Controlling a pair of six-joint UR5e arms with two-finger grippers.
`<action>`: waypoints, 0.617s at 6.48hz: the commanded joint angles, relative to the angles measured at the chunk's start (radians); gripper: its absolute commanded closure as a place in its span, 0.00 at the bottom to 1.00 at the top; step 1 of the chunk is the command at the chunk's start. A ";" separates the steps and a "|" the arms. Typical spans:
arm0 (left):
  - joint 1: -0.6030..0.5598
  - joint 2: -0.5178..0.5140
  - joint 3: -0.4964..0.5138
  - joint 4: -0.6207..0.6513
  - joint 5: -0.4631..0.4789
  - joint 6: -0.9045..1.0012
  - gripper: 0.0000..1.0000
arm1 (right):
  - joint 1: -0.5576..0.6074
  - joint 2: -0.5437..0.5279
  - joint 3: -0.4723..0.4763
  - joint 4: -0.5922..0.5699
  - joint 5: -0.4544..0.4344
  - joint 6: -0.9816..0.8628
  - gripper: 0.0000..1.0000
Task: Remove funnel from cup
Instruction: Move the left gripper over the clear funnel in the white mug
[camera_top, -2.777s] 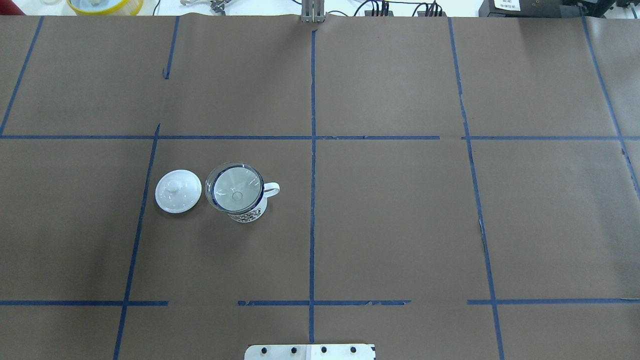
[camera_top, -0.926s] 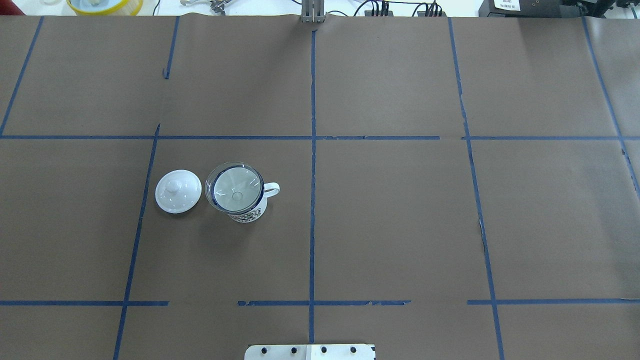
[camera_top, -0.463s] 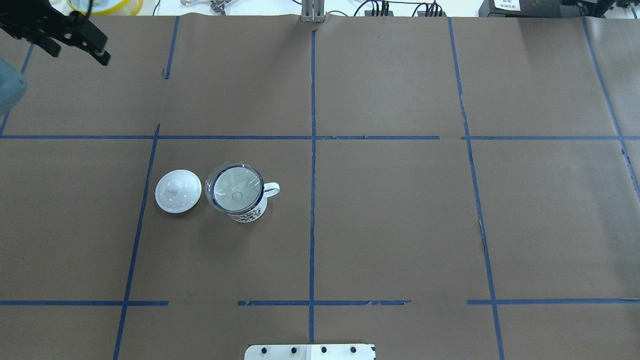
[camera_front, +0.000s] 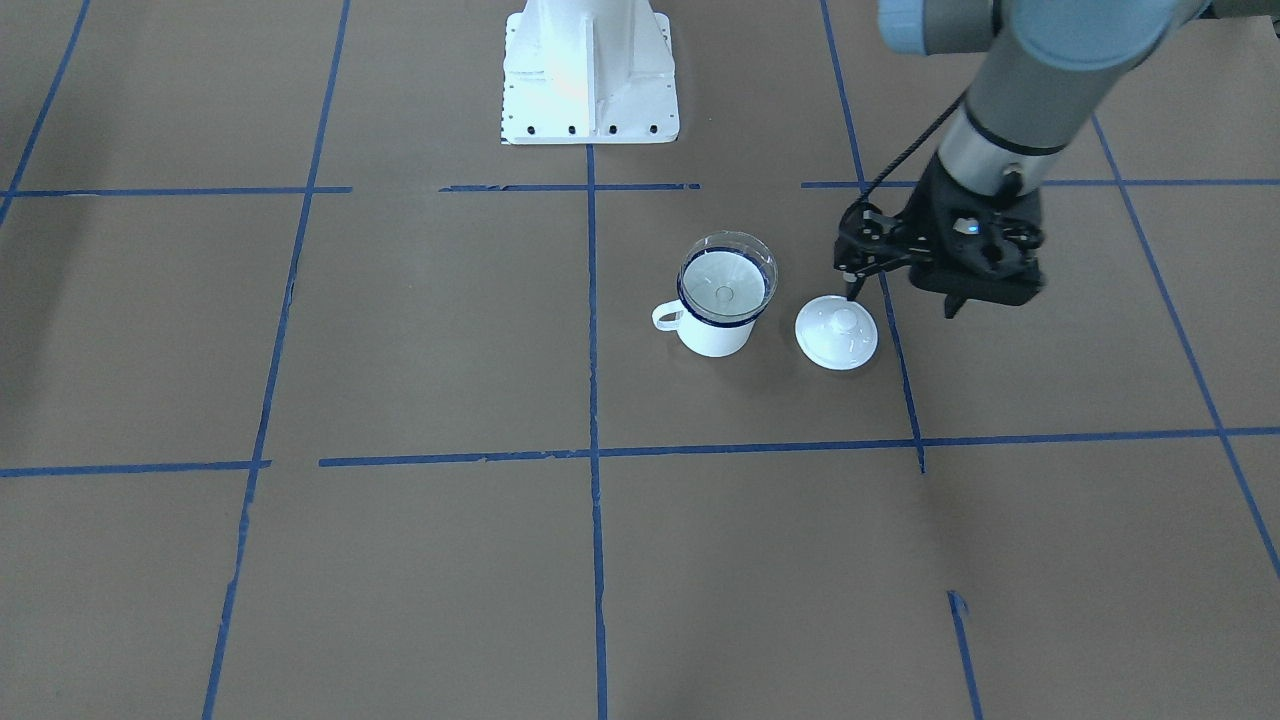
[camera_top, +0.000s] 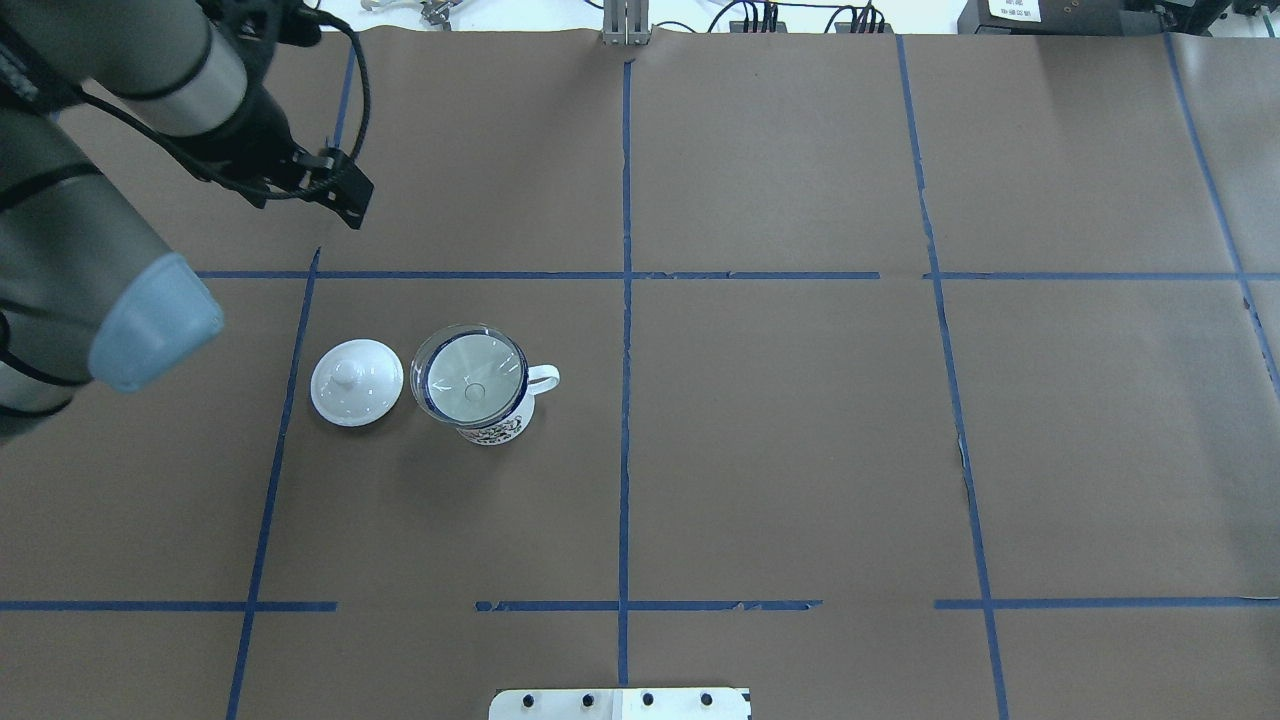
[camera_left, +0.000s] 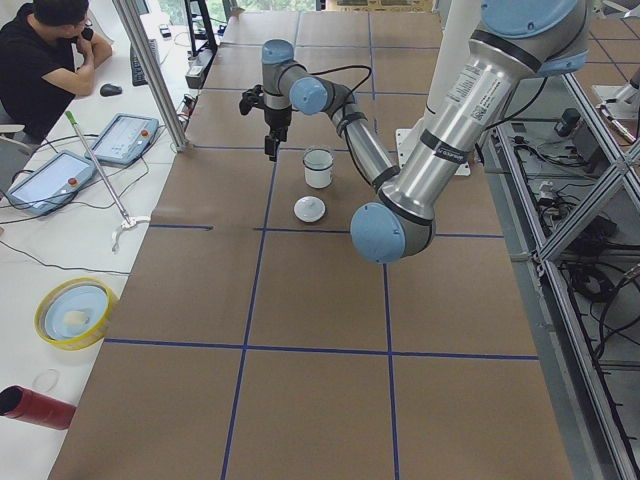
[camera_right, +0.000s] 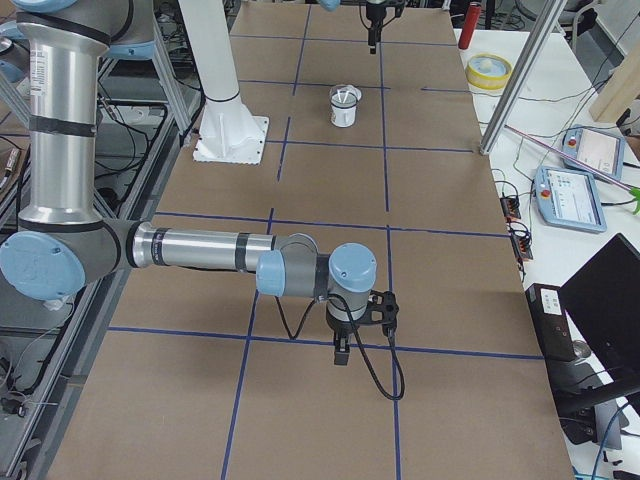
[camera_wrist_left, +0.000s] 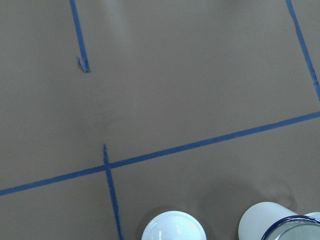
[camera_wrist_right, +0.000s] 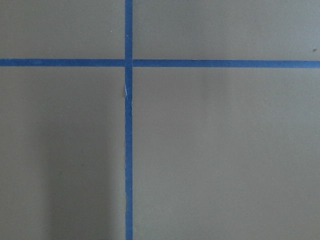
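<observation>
The funnel (camera_top: 470, 374) sits seated in the cup (camera_top: 492, 428), left of centre in the overhead view. Its clear flared bowl rests on the dark blue rim and its spout hangs down inside, so the cup alone holds it upright. The cup's handle points toward the middle of the frame. A white lid (camera_top: 356, 382) lies flat on the tabletop (camera_top: 800, 450) just beside the cup, on the side away from the handle, apart from it. The left hand (camera_front: 900, 302) hangs in the air to the right of the lid in the front-facing view, fingers pointing down and spread apart, pinching nothing. It is short of the cup, with the lid lying between them. Its wrist view catches only the lid's and the cup's edges at the bottom of the frame. Judging by that, the reach for the funnel is well under way. The hand most likely needs to pass above the lid and lower over the funnel's thin rim. The right hand (camera_right: 341, 352) hangs low in the lower middle of the right-side view, well apart from everything, probably parked out of the way. Its fingers are spread apart.
</observation>
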 joint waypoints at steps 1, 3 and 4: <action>0.148 -0.001 0.011 -0.043 0.064 -0.158 0.00 | 0.000 0.000 0.000 0.000 0.000 0.000 0.00; 0.193 0.004 0.034 -0.045 0.065 -0.192 0.00 | 0.000 0.000 0.000 0.000 0.000 0.000 0.00; 0.198 0.007 0.045 -0.045 0.067 -0.191 0.07 | 0.000 0.000 0.000 0.000 0.000 0.000 0.00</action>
